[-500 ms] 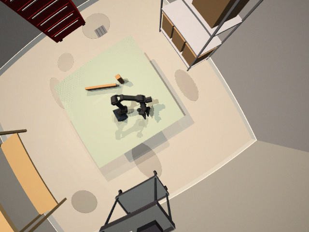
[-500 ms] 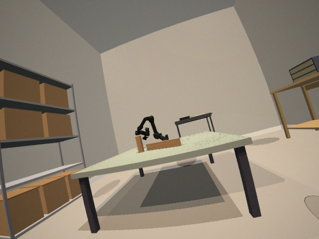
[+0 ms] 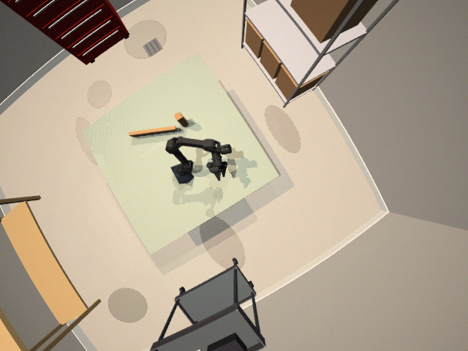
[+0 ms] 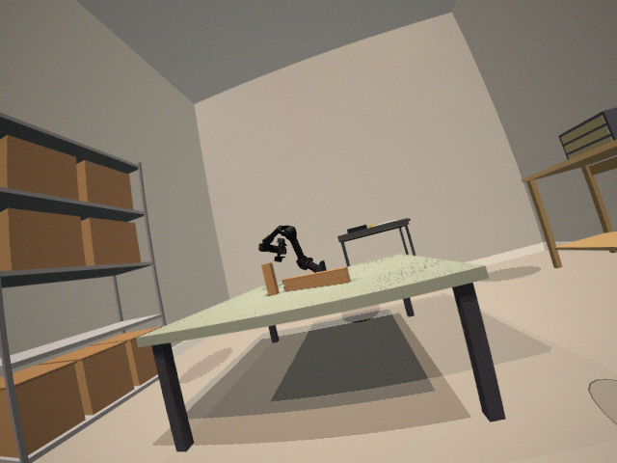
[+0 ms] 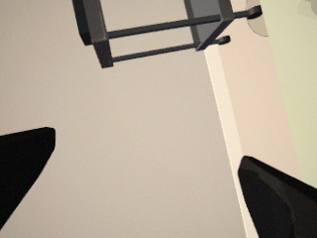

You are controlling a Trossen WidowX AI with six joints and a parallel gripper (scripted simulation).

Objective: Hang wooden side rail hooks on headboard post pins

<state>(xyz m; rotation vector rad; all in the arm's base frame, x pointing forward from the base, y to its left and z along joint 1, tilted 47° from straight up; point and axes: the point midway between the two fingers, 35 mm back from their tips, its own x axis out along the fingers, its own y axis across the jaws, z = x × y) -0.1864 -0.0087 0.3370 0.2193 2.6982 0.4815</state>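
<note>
The wooden side rail [image 3: 152,131] [image 4: 317,279] lies along the green table. The steel hooks [image 3: 178,129] on its end point toward the headboard post. The wooden post [image 3: 181,119] [image 4: 270,279] stands upright just beyond that end, with a small gap between them; its slot and pins cannot be made out. My gripper [image 3: 221,177] [image 4: 281,249] is open and empty, raised above the table on the other side of the arm from the rail and post. In the wrist view the two dark fingers [image 5: 149,149] stand wide apart, with only background between them.
The arm's base [image 3: 182,173] stands on the green table [image 3: 151,219] [image 4: 398,293]. Around the table are a shelf rack with boxes [image 3: 289,49] [image 4: 40,239], a red drawer cabinet [image 3: 81,26], a grey cart [image 3: 211,295] [image 5: 163,27] and a wooden bench [image 3: 41,260].
</note>
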